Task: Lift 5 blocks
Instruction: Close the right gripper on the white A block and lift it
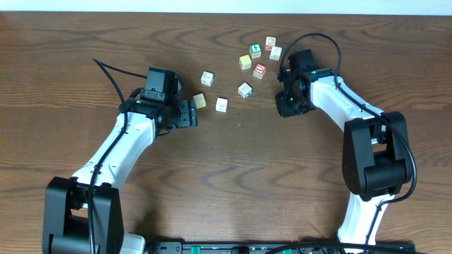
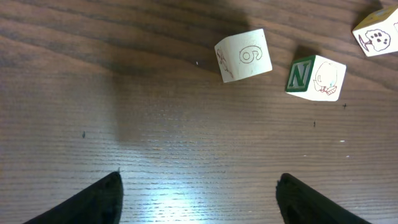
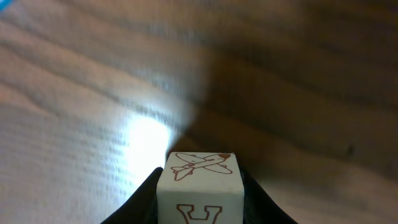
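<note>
Dark wood table under bright light from above

On my overhead feed a table [image 1: 233,162] of dark brown wood fills nearly the whole view, its grain running side to side. Along the far edge I see a thin pale strip [image 1: 367,5], wall or floor I cannot tell. My left wrist feed shows a soft white glare [image 2: 186,199] on the wood and a few small dark specks in the grain. My right wrist feed shows a stronger bright patch [image 3: 146,134] on blurred wood, with shadow to its right
</note>
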`<state>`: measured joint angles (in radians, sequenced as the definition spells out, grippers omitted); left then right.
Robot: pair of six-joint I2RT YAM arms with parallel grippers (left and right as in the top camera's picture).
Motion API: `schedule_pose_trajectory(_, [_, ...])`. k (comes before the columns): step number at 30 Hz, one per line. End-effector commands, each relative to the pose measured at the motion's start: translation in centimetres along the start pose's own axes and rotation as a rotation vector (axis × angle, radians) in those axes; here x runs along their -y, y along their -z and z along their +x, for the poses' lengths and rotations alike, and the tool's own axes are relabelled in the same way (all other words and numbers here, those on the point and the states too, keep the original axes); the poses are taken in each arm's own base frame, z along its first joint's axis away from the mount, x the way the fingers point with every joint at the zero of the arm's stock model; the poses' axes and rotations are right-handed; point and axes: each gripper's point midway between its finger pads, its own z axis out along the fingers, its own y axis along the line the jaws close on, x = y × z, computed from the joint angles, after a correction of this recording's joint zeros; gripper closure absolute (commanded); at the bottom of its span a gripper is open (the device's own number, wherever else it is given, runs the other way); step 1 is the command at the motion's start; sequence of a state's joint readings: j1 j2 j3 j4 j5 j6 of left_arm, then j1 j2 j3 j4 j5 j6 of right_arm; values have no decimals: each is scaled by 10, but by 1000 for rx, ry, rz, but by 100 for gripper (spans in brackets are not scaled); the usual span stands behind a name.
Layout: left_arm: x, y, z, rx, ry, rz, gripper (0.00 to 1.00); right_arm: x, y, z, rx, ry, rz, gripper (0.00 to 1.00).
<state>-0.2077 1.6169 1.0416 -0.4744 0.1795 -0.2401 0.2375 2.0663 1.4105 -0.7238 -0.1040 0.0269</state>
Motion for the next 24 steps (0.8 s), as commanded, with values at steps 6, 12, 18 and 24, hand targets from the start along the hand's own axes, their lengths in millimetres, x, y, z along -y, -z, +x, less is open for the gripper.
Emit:
schedule_pose_trajectory(6, [5, 4, -20, 68, -15, 9, 25, -26, 59, 14, 4, -24, -15, 98])
schedule_pose_trajectory(12, [12, 4, -26, 96, -30, 24, 25, -42, 94, 30, 46, -13, 12, 98])
schedule_pose_trajectory(18, [21, 5, -27, 128, -74, -23, 25, -56, 88, 63, 117, -49, 99, 98])
schedule_pose_trajectory(24, [38, 19, -32, 194, -123, -34, 25, -65, 54, 108, 169, -118, 54, 99])
